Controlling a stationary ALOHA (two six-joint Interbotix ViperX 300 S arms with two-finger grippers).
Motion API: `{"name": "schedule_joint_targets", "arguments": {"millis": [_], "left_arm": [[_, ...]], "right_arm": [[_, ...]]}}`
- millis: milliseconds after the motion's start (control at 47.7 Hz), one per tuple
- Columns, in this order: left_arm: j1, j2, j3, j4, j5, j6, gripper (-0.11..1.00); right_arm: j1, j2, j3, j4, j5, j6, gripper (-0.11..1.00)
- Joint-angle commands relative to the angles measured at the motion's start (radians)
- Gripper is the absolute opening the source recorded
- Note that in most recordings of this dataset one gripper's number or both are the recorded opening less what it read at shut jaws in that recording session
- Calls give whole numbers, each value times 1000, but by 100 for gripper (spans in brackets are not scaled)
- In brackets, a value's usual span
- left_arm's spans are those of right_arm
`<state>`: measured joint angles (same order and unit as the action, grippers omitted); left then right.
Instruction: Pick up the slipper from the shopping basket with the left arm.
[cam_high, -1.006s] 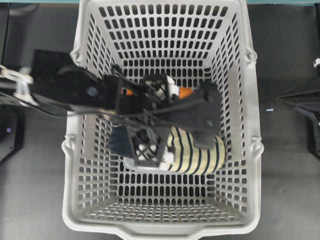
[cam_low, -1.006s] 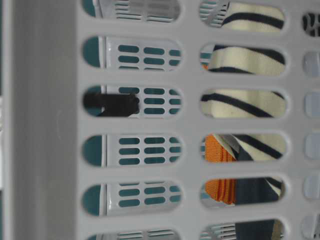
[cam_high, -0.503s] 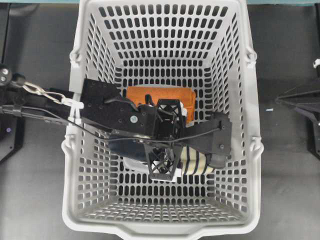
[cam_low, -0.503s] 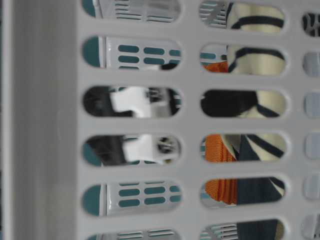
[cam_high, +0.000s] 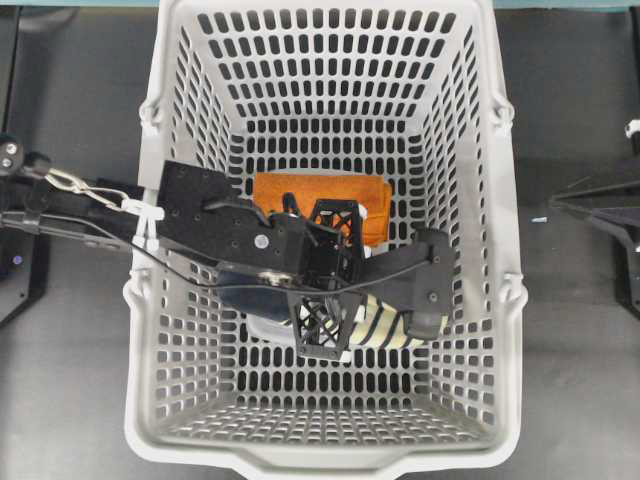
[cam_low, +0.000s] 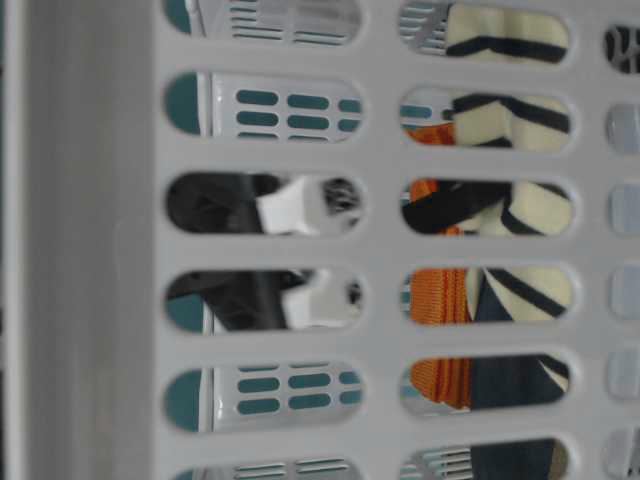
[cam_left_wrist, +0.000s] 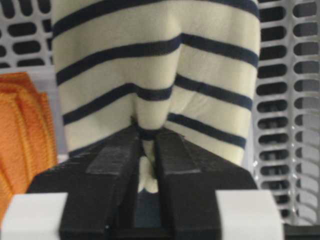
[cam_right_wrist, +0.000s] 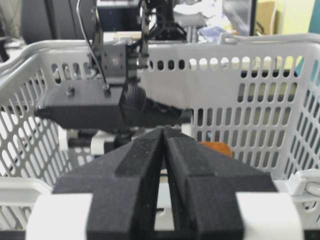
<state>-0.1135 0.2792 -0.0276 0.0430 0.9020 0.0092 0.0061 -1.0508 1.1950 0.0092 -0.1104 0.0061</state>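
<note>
The slipper (cam_high: 385, 325), cream with navy stripes, lies in the light-grey shopping basket (cam_high: 320, 455), mostly hidden under my left arm. My left gripper (cam_high: 342, 298) reaches down into the basket and is shut on the slipper's striped upper. In the left wrist view the jaws (cam_left_wrist: 147, 131) pinch a fold of the cream fabric (cam_left_wrist: 150, 65), which puckers around them. The slipper also shows through the basket slots in the table-level view (cam_low: 505, 120). My right gripper (cam_right_wrist: 164, 129) is shut and empty, outside the basket wall (cam_right_wrist: 260, 100).
A folded orange cloth (cam_high: 320, 188) lies on the basket floor just behind the slipper, and shows beside it in the left wrist view (cam_left_wrist: 25, 130). The slotted basket walls (cam_left_wrist: 285, 100) enclose the gripper closely. The right arm (cam_high: 600, 205) rests at the table's right edge.
My left gripper dropped deeper into the basket and closed on the slipper's upper, bunching it. The arm then shifted slightly left. The orange cloth came into view. The right arm stayed still.
</note>
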Motion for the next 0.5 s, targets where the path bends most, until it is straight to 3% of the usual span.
{"name": "schedule_joint_targets", "arguments": {"millis": [0,105,482], "left_arm": [[8,-57,-66,2,44,9,6],[18,-77,-147,3,140,25,6],[23,-25,-626,3,538,74,6]], "right_arm": [[0,6,-6,5,-6,2,-1],[0,6,-6,3,-5,2,-1],[2,-2,-2,3,-5,2,-1]]}}
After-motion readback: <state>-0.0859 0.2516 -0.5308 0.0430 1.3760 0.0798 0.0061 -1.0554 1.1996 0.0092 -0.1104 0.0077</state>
